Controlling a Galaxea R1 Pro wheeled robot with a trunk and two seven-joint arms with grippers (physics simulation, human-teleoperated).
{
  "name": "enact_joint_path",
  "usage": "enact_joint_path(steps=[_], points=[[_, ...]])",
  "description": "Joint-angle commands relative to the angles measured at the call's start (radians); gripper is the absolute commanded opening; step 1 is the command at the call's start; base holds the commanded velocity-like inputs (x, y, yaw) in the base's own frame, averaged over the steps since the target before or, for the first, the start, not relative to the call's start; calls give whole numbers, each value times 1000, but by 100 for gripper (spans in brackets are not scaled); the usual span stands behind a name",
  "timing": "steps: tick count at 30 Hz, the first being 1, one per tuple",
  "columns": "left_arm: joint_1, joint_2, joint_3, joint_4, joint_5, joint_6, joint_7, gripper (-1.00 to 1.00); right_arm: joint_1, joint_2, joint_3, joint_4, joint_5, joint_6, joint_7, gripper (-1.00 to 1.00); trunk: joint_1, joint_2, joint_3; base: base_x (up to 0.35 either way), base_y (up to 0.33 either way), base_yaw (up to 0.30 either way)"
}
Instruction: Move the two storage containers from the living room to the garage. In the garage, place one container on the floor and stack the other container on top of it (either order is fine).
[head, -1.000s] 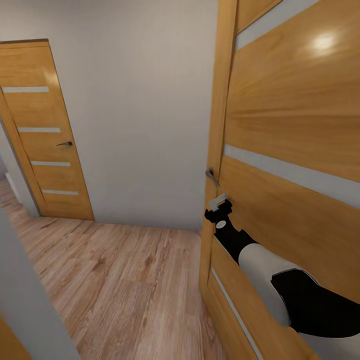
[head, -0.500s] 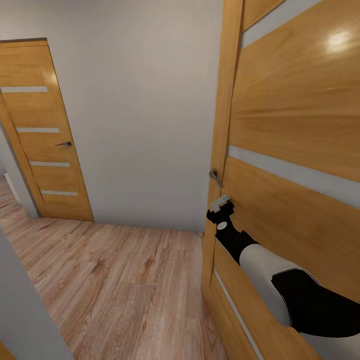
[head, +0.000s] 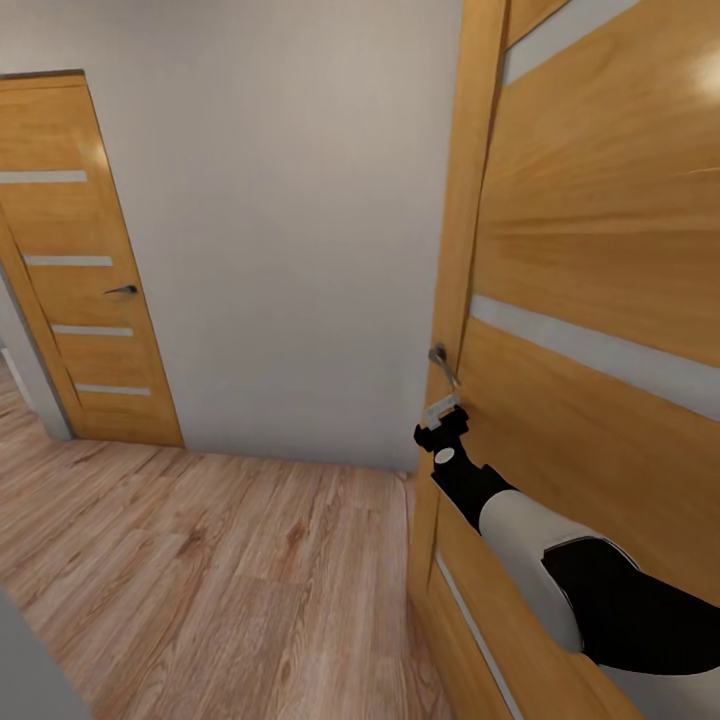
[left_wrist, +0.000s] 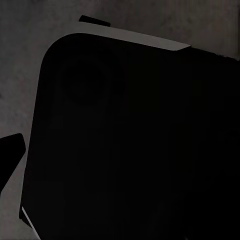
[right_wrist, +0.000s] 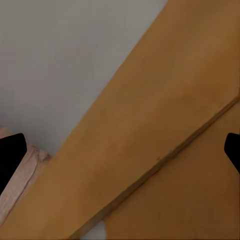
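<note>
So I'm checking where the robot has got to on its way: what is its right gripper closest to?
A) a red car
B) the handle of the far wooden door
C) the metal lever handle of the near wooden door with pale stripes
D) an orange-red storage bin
C: in the head view the right gripper sits just below the metal lever handle of the near wooden door with pale stripes.

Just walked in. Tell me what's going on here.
The robot is in a hallway with a light wood plank floor, up against a wooden door on its right. Its right gripper is reaching at the door's edge just below the metal handle, and in the right wrist view the fingers are spread wide with nothing between them. A second, closed door stands across the hall. No containers are being carried by that arm.
</note>
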Motion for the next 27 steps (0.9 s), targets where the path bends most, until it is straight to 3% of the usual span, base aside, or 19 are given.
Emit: enact_joint_path(steps=[1, 5, 10, 15, 19, 27], points=[[0, 0, 4, -1, 3, -2, 0, 100, -1, 0, -5, 3, 6, -1, -8, 100, 0, 0, -1, 73, 0, 0], [0, 0, 4, -1, 3, -2, 0, 100, -1, -6, -6, 5, 5, -11, -8, 100, 0, 0, -1, 33, 0, 0], [0, 0, 4, -1, 3, -2, 1, 100, -1, -95, -6, 6, 1, -16, -7, 100, 0, 0, -1, 5, 0, 0], [0, 0, 4, -1, 3, -2, 1, 100, -1, -160, -7, 5, -2, -21, -7, 100, 0, 0, -1, 1, 0, 0], [0, 0, 3, -1, 3, -2, 0, 100, -1, -176, -7, 5, -3, -26, -7, 100, 0, 0, -1, 0, 0, 0], [0, 0, 3, -1, 3, -2, 0, 100, -1, -183, -8, 5, -3, -27, -7, 100, 0, 0, -1, 0, 0, 0]])
